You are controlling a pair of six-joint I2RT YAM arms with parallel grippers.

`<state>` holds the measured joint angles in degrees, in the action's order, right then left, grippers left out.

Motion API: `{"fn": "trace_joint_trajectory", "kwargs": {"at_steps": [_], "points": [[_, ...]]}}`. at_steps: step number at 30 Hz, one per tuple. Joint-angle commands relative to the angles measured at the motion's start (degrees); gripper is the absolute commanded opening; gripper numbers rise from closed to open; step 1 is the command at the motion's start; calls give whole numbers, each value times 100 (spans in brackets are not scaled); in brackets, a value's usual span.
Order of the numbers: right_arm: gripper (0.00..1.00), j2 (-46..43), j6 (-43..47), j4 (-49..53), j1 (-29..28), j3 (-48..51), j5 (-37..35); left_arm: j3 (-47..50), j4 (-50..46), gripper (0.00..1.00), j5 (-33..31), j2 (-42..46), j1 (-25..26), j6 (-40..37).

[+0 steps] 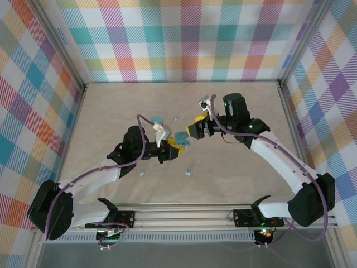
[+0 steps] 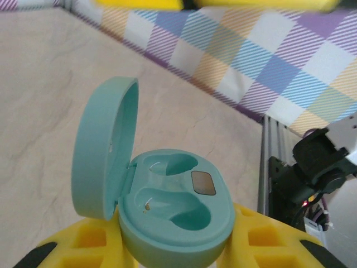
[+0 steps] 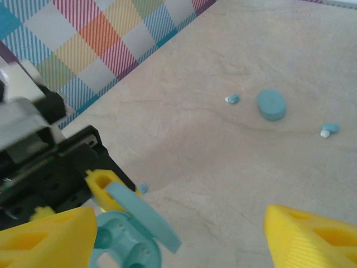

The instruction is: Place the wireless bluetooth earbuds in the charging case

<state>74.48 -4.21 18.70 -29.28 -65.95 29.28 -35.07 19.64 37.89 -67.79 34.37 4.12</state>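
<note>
Case wells — left wrist; earbuds — right

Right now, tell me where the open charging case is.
The charging case sits clamped in the left gripper at mid-table, lid up, the right gripper close beside it.

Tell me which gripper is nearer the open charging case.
Left. The left gripper is shut on the open charging case; the right gripper hovers open close beside it.
</note>
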Motion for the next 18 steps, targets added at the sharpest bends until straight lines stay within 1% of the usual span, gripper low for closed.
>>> {"fn": "trace_joint_trajectory", "kwargs": {"at_steps": [1,4,7,11,16,18], "points": [[79,-311,-468,184,10,60,-85,224,160,15,-353,116,-98,185],[78,-434,-844,617,48,24,-318,339,-28,14,-571,160,-147,153],[74,-460,-970,1101,63,32,-404,464,-145,14,-704,285,-193,121],[62,-585,-1197,1251,63,466,-669,479,-628,14,-924,553,-203,-57],[56,-728,-1668,1520,-34,1117,-2101,634,-1001,15,-1183,1101,-203,-163],[52,-694,-1840,1663,-163,1225,-2517,707,-1123,15,-1269,1301,-203,-187]]}}
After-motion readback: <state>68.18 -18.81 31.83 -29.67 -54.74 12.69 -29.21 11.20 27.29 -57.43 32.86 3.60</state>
